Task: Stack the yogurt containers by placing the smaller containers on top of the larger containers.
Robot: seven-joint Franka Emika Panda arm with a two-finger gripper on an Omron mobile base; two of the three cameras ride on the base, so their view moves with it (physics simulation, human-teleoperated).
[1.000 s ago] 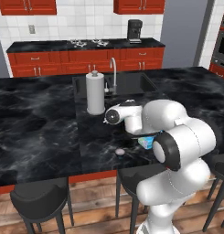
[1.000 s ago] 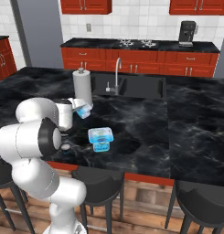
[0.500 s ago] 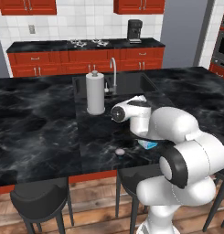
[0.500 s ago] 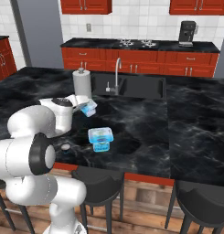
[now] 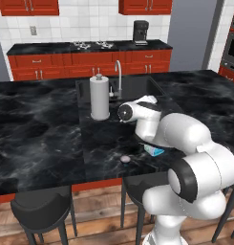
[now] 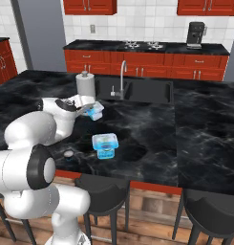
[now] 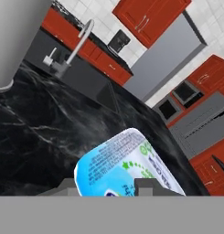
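The smaller container [image 6: 95, 112], a light-blue cup with a white lid, hangs tilted above the black counter. My gripper [image 6: 91, 110] is shut on it. In the hand view its printed lid [image 7: 127, 167] sits between my two fingertips [image 7: 152, 186]. The larger container [image 6: 105, 145], a light-blue tub with a pale lid, stands on the counter nearer the front edge, to the right of and below the held cup. In the left base view just a corner of that tub [image 5: 154, 151] peeks out from under my arm.
A tall white paper-towel roll [image 6: 85, 86] stands just behind the gripper, beside the sink [image 6: 137, 91] and its faucet [image 6: 122, 76]. A small grey disc [image 6: 68, 153] lies near the counter's front edge. Bar stools [image 6: 104, 189] stand below the counter.
The arm has carried the held cup a little to the right, away from the paper-towel roll. The tub and disc have not moved.
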